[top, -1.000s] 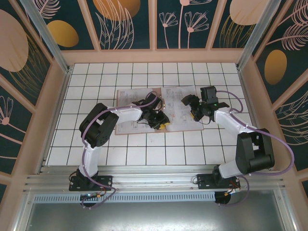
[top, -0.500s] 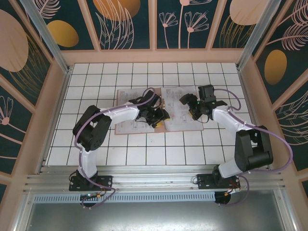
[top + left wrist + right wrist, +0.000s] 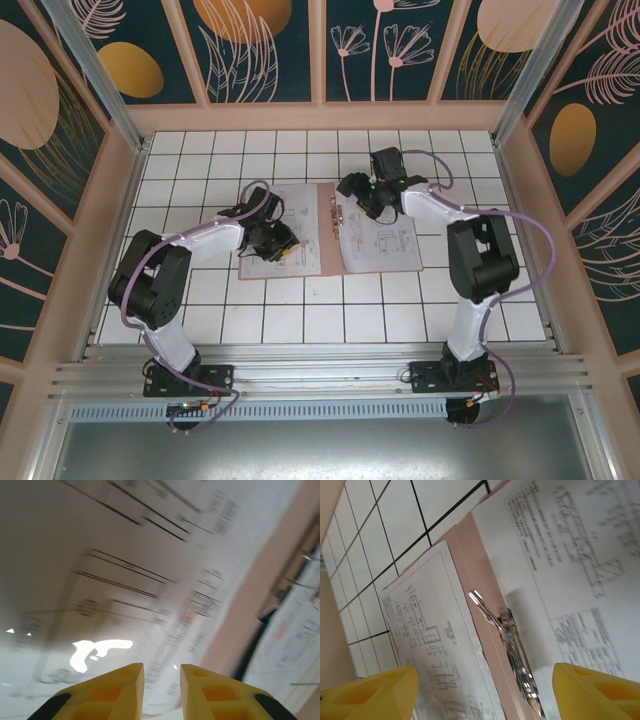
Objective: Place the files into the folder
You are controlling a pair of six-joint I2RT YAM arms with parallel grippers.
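Note:
The pinkish-brown folder lies open on the tiled table. One printed white sheet of the files lies on its left half and another on its right half. My left gripper hovers low over the left sheet. Its yellow fingers stand a narrow gap apart with nothing between them. My right gripper is wide open above the right sheet's left part, just right of the metal clip. Sheets lie on both sides of the spine.
The white tiled table is ringed by a low wooden wall and metal posts. Bare tiles lie all round the folder. The arm bases stand on the rail at the near edge.
My left gripper has slid left from the spine's near end onto the left sheet. My right gripper has swung left and back, over the right sheet towards the spine's far end.

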